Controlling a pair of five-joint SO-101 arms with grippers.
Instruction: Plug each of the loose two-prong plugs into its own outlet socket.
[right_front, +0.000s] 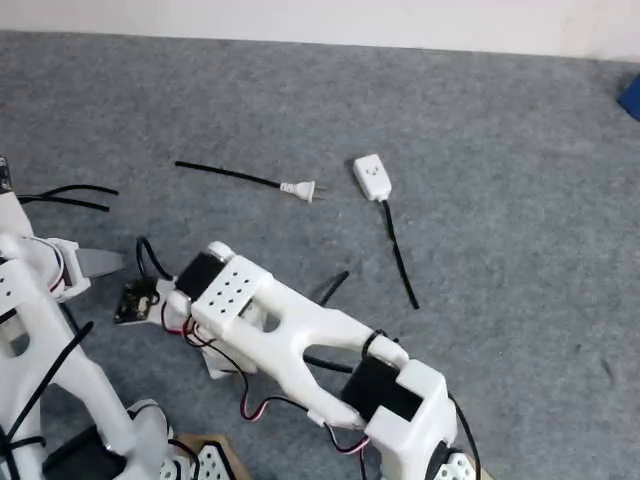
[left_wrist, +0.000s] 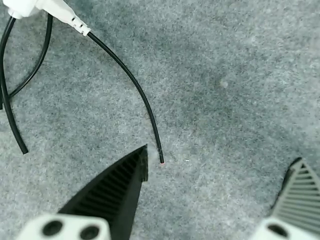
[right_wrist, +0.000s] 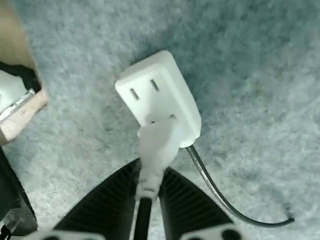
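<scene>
Gripping a white two-prong plug (right_wrist: 156, 142) by its rear, the right gripper (right_wrist: 150, 172) is closed tight on it. Plug's nose meets a white outlet block (right_wrist: 172, 100) lying on grey carpet (right_wrist: 260, 75), at the slot pair nearest the block's black cord (right_wrist: 210, 184); the 2nd slot pair is free. Over carpet, the left gripper (left_wrist: 222, 157) hovers w/ jaws wide apart, holding nothing; a thin black wire (left_wrist: 158, 150) ends just beside one fingertip. Farther off, high view: a loose plug (right_front: 300, 188) & a small white socket (right_front: 371, 176) lie near each other, not joined.
</scene>
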